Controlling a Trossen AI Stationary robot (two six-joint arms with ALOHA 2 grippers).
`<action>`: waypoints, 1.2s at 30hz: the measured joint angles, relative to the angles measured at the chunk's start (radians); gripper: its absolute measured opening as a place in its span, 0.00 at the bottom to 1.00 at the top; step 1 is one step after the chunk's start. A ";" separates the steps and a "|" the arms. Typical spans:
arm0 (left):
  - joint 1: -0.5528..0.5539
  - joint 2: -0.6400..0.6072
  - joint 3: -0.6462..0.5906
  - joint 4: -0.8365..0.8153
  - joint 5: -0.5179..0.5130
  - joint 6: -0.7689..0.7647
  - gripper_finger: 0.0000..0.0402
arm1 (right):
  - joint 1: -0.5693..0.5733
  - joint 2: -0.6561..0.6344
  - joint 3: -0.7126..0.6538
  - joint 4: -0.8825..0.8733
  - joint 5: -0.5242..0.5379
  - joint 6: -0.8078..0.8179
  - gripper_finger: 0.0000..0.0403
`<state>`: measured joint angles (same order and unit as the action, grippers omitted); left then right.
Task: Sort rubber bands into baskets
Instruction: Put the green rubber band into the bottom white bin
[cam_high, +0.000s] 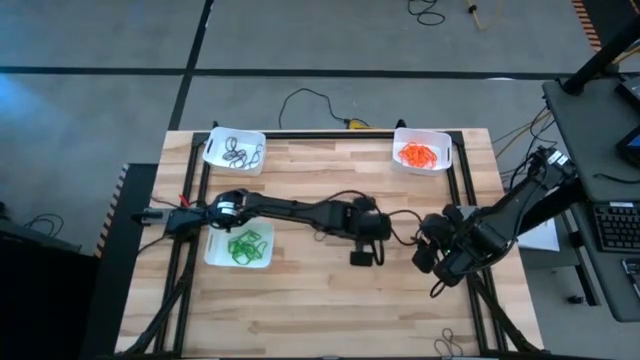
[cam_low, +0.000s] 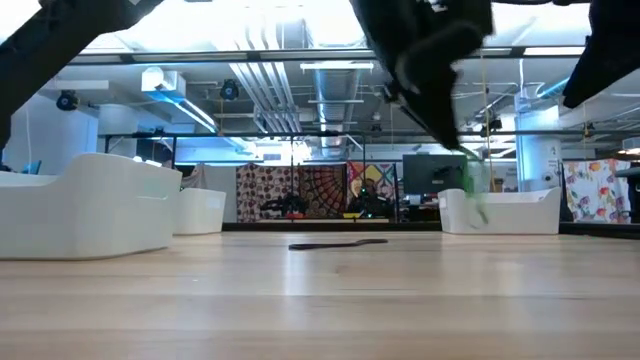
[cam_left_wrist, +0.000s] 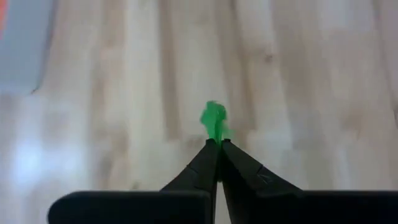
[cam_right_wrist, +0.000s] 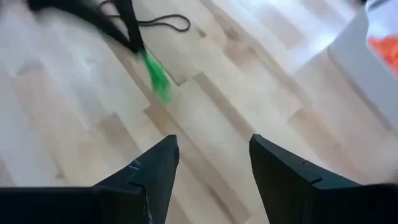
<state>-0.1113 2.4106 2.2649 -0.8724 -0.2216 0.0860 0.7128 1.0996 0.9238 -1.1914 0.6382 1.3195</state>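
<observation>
Sorting mostly done. Dark bands in basket (cam_high: 235, 150) at 11 o'clock, orange in basket (cam_high: 421, 149) at 1, green in basket (cam_high: 240, 246) at 8. Left gripper (cam_left_wrist: 217, 142) mid-table, clenched on a green rubber band (cam_left_wrist: 213, 119), not yet in its basket. A dark band (cam_low: 336, 243) lies on the table (cam_high: 330, 300). Right gripper (cam_right_wrist: 214, 158) at 3, released, waits.

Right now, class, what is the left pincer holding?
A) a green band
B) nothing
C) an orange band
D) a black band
A: the left pincer is shut on a green band that sticks out past its tips, above the bare table; the right wrist view shows the same green band hanging from it.
</observation>
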 joint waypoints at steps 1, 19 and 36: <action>0.000 -0.001 0.042 -0.070 -0.022 -0.011 0.00 | -0.006 0.000 -0.004 0.002 0.006 -0.025 0.48; -0.122 -0.449 -0.564 -0.302 -0.029 -0.710 0.00 | -0.015 0.034 -0.358 1.030 -0.031 -0.549 0.48; -0.217 -1.079 -1.265 -0.366 0.042 -1.298 0.00 | -0.064 0.181 -0.354 1.257 -0.074 -0.528 0.48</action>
<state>-0.3286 1.3316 0.9999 -1.2381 -0.1793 -1.2117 0.6484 1.2801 0.5697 0.0656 0.5646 0.7916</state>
